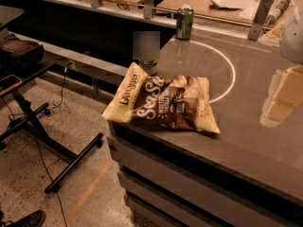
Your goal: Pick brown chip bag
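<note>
The brown chip bag (pixel 163 100) lies flat at the near left corner of the grey counter (pixel 246 141). It is crinkly, with a dark brown centre, pale yellow edges and white script lettering. Its left corner hangs slightly over the counter edge. My gripper (pixel 280 98) is a pale blurred shape at the right edge of the view, hovering above the counter. It is well to the right of the bag and not touching it. The arm (pixel 293 32) rises above it.
A green soda can (pixel 184 21) stands at the counter's far edge. A second can (pixel 149 66) stands just behind the bag, partly hidden. A white arc (pixel 230 63) is drawn on the counter. A black wheeled stand (pixel 42 126) is on the floor at left.
</note>
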Motion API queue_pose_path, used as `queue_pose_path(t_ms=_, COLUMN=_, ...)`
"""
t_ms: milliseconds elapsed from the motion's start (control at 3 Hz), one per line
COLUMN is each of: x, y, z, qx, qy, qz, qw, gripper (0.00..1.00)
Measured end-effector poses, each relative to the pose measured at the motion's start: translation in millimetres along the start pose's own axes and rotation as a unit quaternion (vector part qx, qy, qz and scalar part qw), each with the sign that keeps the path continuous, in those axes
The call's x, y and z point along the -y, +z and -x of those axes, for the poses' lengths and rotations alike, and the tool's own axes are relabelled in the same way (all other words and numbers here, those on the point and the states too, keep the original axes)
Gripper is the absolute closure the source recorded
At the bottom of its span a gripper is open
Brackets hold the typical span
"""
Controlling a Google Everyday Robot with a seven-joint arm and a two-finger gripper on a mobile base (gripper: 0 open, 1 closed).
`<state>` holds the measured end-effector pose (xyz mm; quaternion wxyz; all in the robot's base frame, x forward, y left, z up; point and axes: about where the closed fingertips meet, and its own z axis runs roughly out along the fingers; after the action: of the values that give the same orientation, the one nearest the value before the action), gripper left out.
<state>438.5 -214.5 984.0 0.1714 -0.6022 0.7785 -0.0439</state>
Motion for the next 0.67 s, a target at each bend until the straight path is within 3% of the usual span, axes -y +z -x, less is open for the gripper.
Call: queue_pose_path(t_ms=667, x=-1.3, y=-1.1, z=3.5, qx=0.008, qy=-0.004, qz=0.0, qw=1.0, gripper=0.0)
